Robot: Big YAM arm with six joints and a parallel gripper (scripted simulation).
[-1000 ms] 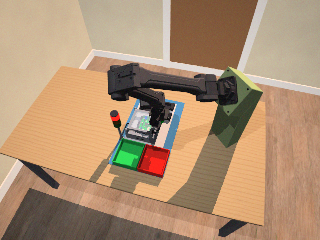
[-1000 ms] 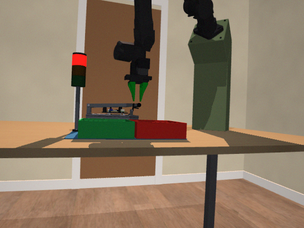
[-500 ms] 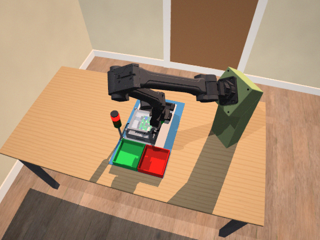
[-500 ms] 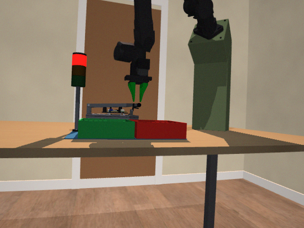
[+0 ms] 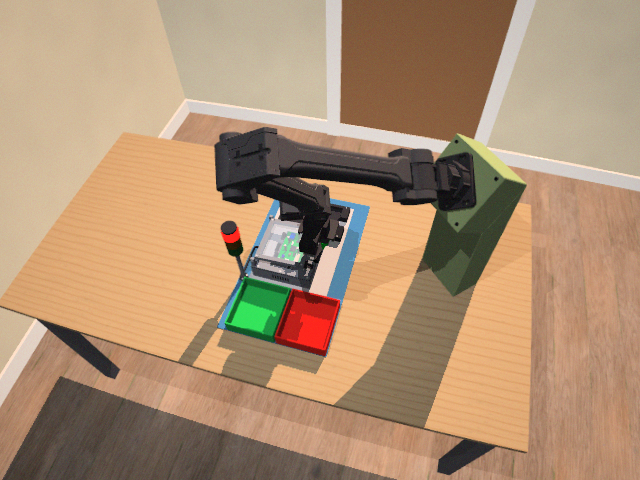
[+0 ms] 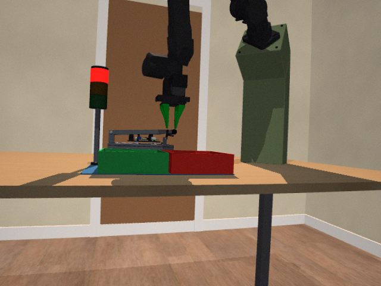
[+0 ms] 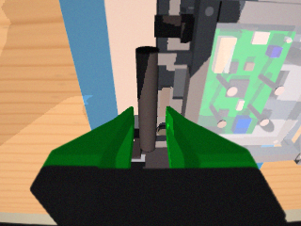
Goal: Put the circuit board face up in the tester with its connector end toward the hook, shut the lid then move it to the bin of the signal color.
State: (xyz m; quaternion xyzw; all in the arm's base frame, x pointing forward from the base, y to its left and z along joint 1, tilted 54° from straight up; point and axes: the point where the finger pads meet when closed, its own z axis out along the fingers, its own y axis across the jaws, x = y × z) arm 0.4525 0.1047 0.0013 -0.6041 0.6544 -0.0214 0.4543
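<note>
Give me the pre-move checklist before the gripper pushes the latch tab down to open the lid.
1. Signal tower shows a result: ok, its red segment is lit.
2. Lid shut over the board: ok, it lies level and the board shows through it.
3. Gripper holds nothing: ok, fingers are partly closed with only air between them.
4. Fingertips lined up over the tab by the handle: cannot tell, the tab is hidden behind the handle end and fingers.
5. Red bin ready and upright: ok, nothing lies in it.
6. Green bin out of the path: ok, it sits beside the red one.
</note>
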